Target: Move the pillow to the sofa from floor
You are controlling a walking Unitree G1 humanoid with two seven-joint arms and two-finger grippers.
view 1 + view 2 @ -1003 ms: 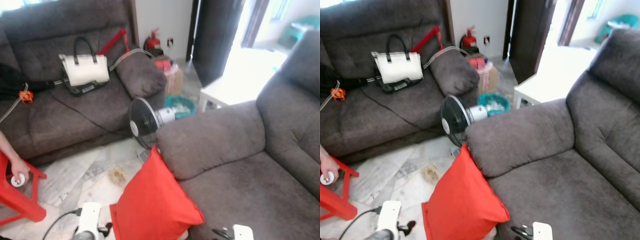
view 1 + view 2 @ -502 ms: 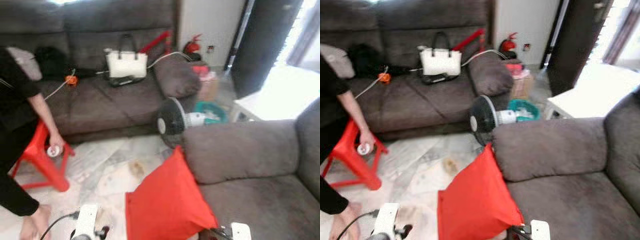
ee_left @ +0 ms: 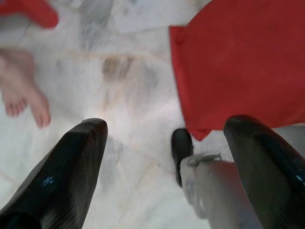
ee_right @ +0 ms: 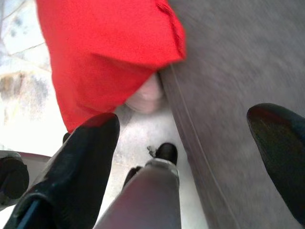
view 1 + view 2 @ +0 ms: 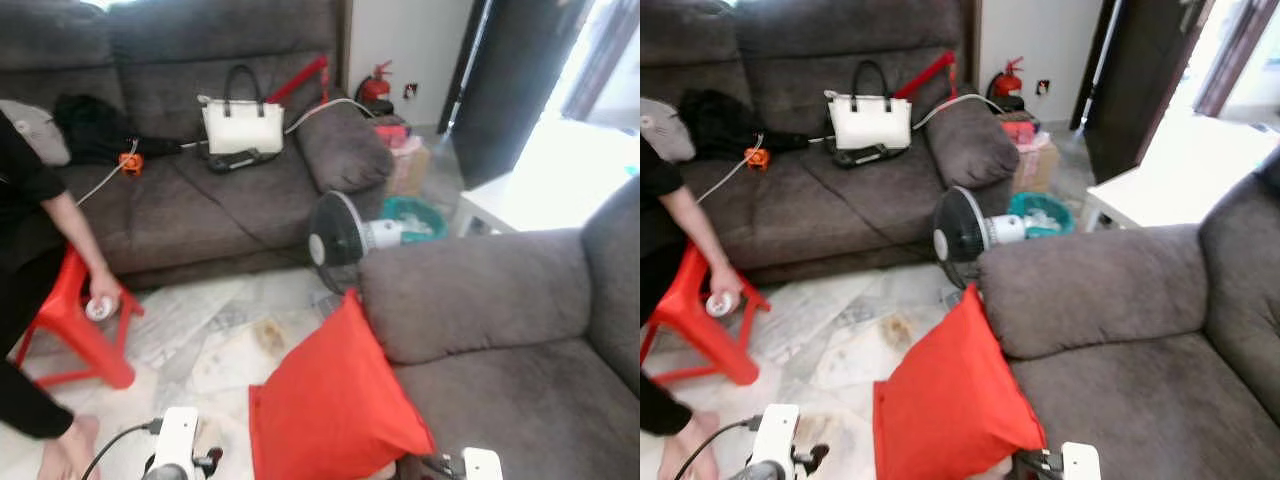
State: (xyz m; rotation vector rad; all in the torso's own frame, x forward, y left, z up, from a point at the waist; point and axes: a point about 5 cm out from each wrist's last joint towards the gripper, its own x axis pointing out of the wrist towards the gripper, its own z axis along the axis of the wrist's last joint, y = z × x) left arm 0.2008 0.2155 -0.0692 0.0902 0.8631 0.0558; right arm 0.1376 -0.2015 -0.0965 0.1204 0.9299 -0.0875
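Observation:
A red pillow stands on the marble floor, leaning against the end of the grey sofa on my right, just below its armrest. My left gripper hangs low over the floor to the left of the pillow, open, with nothing between its fingers. In the left wrist view the pillow's lower corner lies just beyond them. My right gripper is open too, beside the sofa's front, with the pillow and the sofa seat ahead of it.
A standing fan sits on the floor behind the pillow. A person crouches at the left by a red stool, with a bare foot near my left gripper. The back sofa holds a white handbag. A white table stands beyond the armrest.
The camera has turned left, bringing the person and the red stool into view. The pillow still leans on the sofa in the same place. Both grippers hang as before.

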